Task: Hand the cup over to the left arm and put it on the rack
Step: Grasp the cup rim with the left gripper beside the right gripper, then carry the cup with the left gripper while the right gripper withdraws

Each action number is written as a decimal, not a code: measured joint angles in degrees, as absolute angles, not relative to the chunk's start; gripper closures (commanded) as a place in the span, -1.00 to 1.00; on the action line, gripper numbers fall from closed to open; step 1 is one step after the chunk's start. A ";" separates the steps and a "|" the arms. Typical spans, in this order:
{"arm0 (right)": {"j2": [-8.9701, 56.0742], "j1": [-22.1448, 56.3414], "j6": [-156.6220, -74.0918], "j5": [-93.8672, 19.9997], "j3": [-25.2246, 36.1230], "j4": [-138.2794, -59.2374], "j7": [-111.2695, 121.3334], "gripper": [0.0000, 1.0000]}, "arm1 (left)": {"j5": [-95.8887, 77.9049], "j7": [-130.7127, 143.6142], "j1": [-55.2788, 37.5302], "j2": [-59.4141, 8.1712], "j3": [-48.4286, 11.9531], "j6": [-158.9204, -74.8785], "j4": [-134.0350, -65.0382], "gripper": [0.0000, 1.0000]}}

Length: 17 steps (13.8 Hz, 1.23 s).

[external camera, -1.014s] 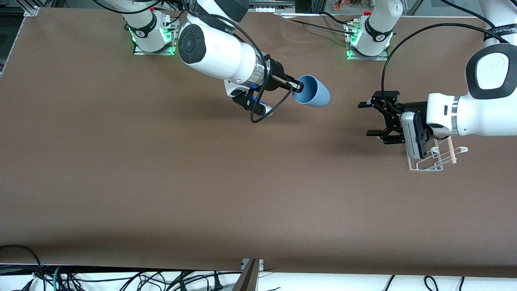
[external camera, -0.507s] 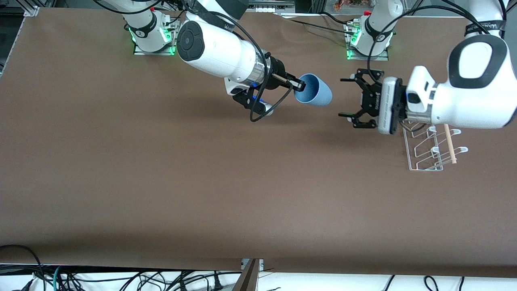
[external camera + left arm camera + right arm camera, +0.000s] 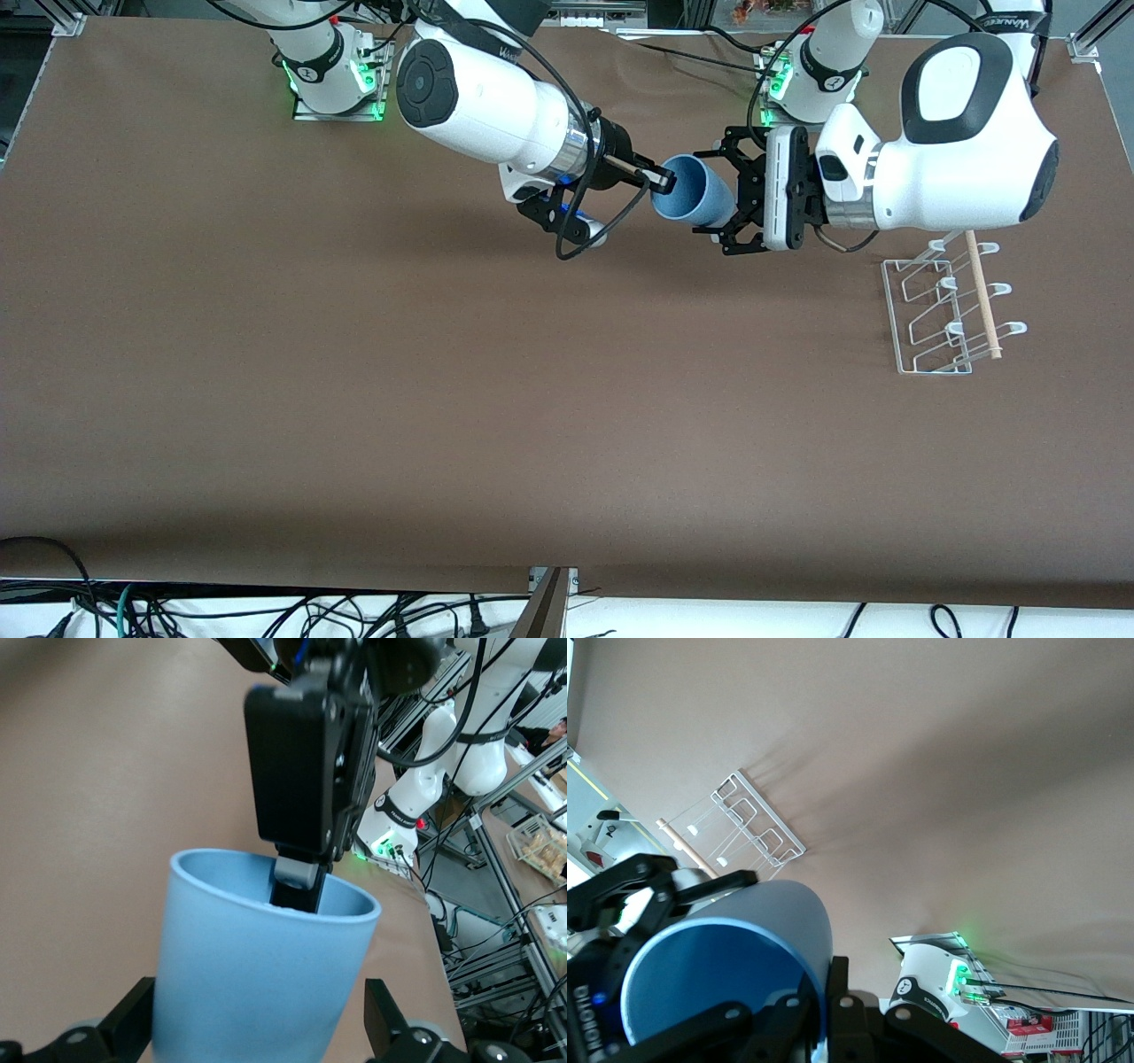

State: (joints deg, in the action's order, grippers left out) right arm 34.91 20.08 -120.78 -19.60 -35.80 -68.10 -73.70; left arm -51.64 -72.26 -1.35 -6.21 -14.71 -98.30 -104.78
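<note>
Blue cup (image 3: 694, 191) — left gripper (image 3: 728, 191) now astride

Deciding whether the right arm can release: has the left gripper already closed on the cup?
No: in the left wrist view the left gripper fingers stand open, apart from the cup walls.

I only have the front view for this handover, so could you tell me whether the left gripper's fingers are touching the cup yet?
Observer: Not yet. In the left wrist view the left gripper is open, its fingers flanking the cup with gaps on both sides.
Operator: How does the right gripper hold it?
Observer: The right gripper pinches the rim, one finger inside the cup.
Operator: Is the rack free?
Observer: Yes, the right wrist view shows the rack holding nothing.
</note>
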 measured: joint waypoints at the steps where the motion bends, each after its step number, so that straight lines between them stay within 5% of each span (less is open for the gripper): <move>1: 34.91 20.16 -120.83 -19.65 -35.85 -68.10 -73.71 1.00 | -51.64 -73.71 -1.34 -5.98 -14.71 -98.60 -105.42 0.04; 3: 34.91 20.21 -120.80 -19.81 -35.94 -68.09 -73.72 1.00 | -51.64 -77.68 -1.24 -5.82 -14.63 -99.00 -106.04 0.88; 4: 34.93 20.25 -120.91 -19.93 -35.96 -68.09 -73.98 0.67 | -51.65 -79.25 -1.06 -5.80 -14.59 -99.07 -106.15 1.00; 6: 34.95 20.26 -121.21 -20.49 -35.93 -68.04 -74.13 -0.46 | -51.64 -79.73 -0.98 -5.69 -14.59 -98.96 -106.18 1.00; 9: 34.92 19.99 -121.29 -21.99 -35.82 -67.38 -74.13 -0.94 | -51.64 -80.51 -0.97 -5.60 -14.60 -98.68 -106.23 1.00; 17: 28.87 15.17 -110.39 -21.96 -34.72 -66.15 -72.82 -0.98 | -42.29 -77.58 0.90 -4.37 -13.93 -94.63 -104.53 1.00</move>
State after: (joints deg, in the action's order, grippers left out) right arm 28.87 15.17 -110.39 -21.96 -34.72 -66.15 -72.82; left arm -42.29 -77.58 0.90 -4.37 -13.93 -94.63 -104.53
